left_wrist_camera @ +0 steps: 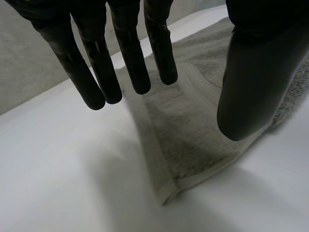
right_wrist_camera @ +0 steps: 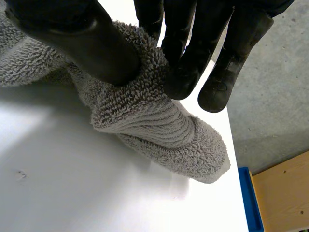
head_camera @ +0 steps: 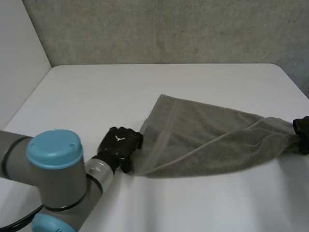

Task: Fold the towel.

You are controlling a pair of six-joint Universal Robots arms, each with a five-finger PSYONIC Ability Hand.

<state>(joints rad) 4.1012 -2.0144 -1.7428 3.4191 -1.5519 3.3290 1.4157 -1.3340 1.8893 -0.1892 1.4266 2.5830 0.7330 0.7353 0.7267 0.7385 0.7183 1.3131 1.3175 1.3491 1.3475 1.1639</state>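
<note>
Left robot hand (head_camera: 119,145) beside towel (head_camera: 203,140); right (head_camera: 303,133) pinches end.

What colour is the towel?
The towel is grey all over, with fuzzy little loops; the right wrist view shows it best.

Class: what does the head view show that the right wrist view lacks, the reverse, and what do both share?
Head view, not the right wrist view: the left hand at the left edge of the towel, which stretches across the table. Right wrist view, not the head view: a blue object beyond the table edge. Both: the right hand pinching the bunched towel end.
</note>
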